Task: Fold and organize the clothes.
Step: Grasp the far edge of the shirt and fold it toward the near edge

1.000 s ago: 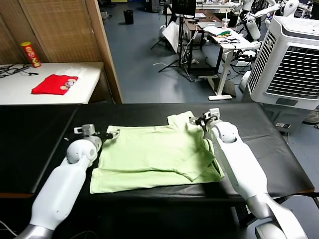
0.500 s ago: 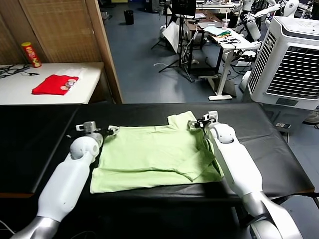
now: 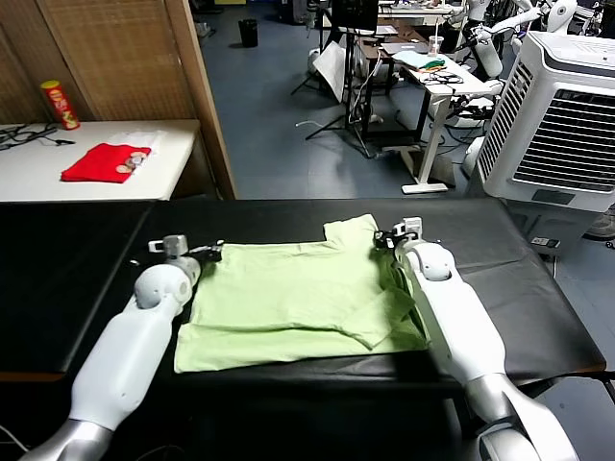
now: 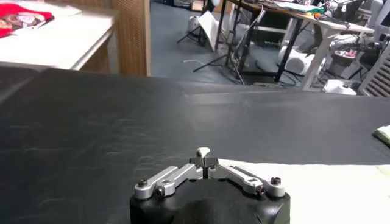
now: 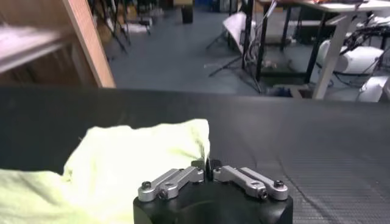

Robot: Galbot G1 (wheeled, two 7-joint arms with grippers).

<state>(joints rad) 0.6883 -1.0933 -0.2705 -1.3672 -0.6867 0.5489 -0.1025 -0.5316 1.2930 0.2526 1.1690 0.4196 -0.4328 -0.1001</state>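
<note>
T-shirt (image 3: 298,298), pale green, lies spread on the black table (image 3: 77,259) between both arms. The left gripper (image 3: 209,254) has pinched its jaws together at one far corner, the right gripper (image 3: 384,236) at the sleeve edge opposite. Uneven lifting could skew the fold; a thin pinch may slip, the left bite looking the slighter.

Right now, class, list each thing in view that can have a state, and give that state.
T-shirt: lying on the black table, partly folded, a layer doubled over on the robot's right.
Left hand: shut at the shirt's far left corner.
Right hand: shut on the shirt's far right edge.
Red garment: folded on the white side table.
</note>
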